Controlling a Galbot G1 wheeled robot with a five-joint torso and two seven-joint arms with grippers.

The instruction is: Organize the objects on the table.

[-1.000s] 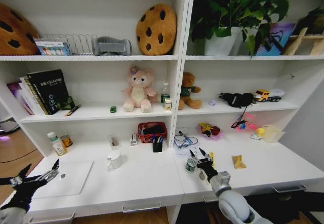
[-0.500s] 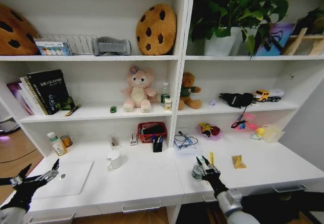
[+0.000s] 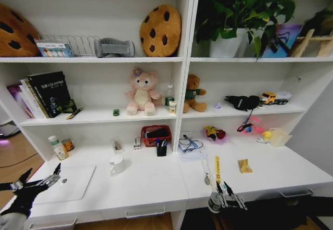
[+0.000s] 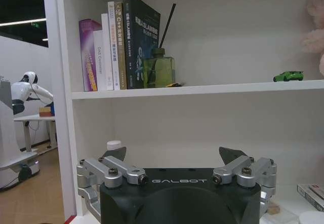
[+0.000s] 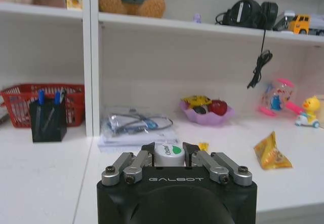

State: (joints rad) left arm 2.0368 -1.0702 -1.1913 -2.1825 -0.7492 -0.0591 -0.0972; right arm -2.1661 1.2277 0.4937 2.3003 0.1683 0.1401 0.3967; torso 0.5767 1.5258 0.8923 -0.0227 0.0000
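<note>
Right hand [image 3: 225,199] clamped on a small white-capped bottle [image 5: 169,154], held past the table's [image 3: 156,180] front edge, above table height. Best kept level and gripped firmly while off the surface; wise to find a clear landing spot among similar items before letting go. Left hand [image 3: 32,183] parked with fingers apart at the table's left end, just beside the silver laptop [image 3: 73,182]. Long flat yellow packet and yellow-orange wedge-shaped snack bag lying on the right half. Tiny green toy car [image 4: 288,76] up on the shelf. White shelving behind, crowded with books [image 3: 44,93], pink plush bear [image 3: 141,91] and cookie cushion [image 3: 160,30].
</note>
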